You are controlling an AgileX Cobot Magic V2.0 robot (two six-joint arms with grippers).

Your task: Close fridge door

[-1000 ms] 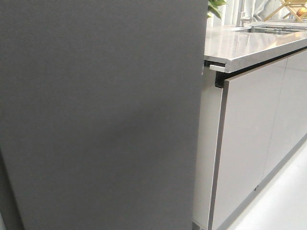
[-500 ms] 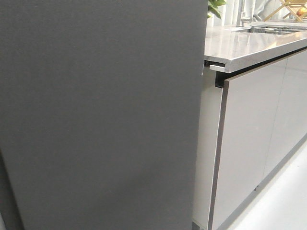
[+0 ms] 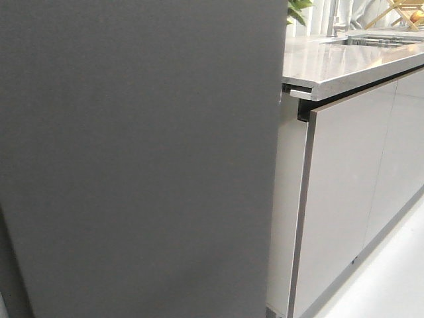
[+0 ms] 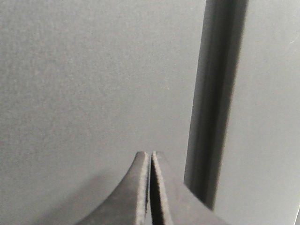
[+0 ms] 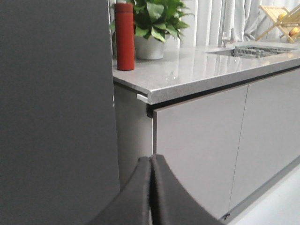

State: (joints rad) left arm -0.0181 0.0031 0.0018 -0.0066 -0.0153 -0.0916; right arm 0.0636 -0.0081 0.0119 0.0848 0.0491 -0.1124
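Note:
The fridge door (image 3: 132,159) is a tall flat matte dark-grey slab that fills the left two thirds of the front view. Its inner lining is hidden. It also shows in the left wrist view (image 4: 93,75), beside a dark vertical seam (image 4: 211,108), and in the right wrist view (image 5: 51,108). My left gripper (image 4: 150,153) is shut and empty, its tips very close to the door face. My right gripper (image 5: 151,158) is shut and empty, held in front of the pale cabinet beside the door's edge. Neither gripper shows in the front view.
Light-grey glossy cabinet fronts (image 3: 351,192) stand right of the door under a speckled stone countertop (image 3: 344,63). On the counter are a red bottle (image 5: 124,36), a potted plant (image 5: 152,26), a sink rack (image 5: 255,50) and a wooden rack (image 5: 283,21). White floor (image 3: 391,278) lies at lower right.

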